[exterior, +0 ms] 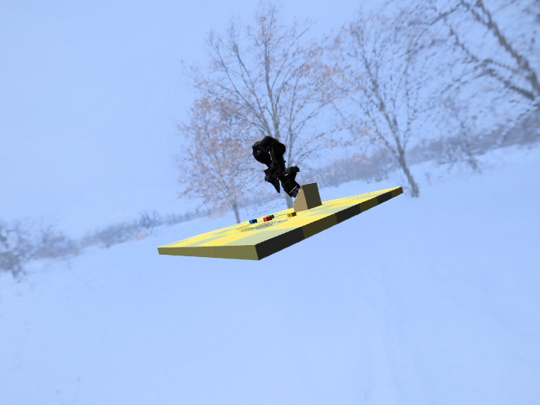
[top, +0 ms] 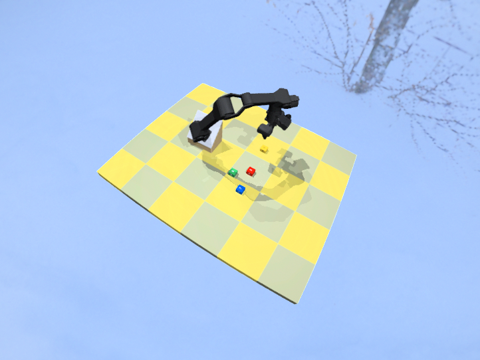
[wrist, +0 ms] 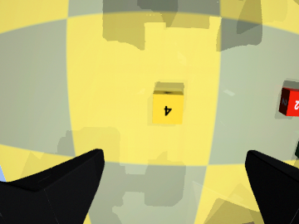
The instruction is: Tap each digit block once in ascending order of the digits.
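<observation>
The yellow block (top: 264, 149) (exterior: 291, 214) (wrist: 168, 109) shows a 4 and lies ahead of the fingertips, between their lines, in the wrist view. The red block (top: 250, 171) (exterior: 267, 218) (wrist: 291, 102) shows a 2 at that view's right edge. The green block (top: 232, 172) is only a dark sliver there; the blue block (top: 240, 189) (exterior: 252, 221) is outside it. The digits on green and blue are too small to read in the top and exterior views. My gripper (wrist: 176, 158) is open and empty, above the table near the yellow block.
The checkered table (top: 209, 228) (exterior: 209, 252) has open edges all round. The arm's base stands by a wedge-shaped block (top: 215, 140) (exterior: 308, 196), white on top with brown sides. Arm shadows fall across the tiles around the blocks.
</observation>
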`<state>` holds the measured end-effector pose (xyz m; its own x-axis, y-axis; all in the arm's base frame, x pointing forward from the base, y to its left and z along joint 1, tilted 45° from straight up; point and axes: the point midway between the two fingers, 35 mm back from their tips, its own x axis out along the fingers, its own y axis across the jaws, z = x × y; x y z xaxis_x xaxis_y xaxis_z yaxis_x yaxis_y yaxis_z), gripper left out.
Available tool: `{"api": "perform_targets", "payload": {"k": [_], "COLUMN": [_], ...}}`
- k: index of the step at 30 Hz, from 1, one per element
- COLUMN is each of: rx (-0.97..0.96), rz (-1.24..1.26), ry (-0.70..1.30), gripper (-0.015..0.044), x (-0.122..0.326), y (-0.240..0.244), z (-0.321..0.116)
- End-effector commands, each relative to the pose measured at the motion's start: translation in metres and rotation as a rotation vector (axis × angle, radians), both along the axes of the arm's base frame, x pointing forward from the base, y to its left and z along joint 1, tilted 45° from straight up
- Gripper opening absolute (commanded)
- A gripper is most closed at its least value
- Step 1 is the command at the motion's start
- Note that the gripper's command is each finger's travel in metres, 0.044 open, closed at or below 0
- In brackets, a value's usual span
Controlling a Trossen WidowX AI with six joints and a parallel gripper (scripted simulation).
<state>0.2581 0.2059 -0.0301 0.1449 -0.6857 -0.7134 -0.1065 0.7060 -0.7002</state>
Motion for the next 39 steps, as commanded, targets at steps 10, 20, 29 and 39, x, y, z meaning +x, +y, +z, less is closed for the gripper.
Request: {"api": "perform_targets", "payload": {"k": [10, 20, 29, 39], "rx": [0.012, 0.012, 0.045, 0.003], "rz": [-0.018, -0.018, -0.005, -0.015], "ry": [-0.013, -0.013, -0.003, -0.014], "gripper": [0.04, 0.04, 0.04, 0.04], "x": [0.0, 0.0, 0.046, 0.049], "y": [0.008, 0.008, -0.058, -0.189], "z": [-0.008, -0.008, 0.076, 0.191]}}
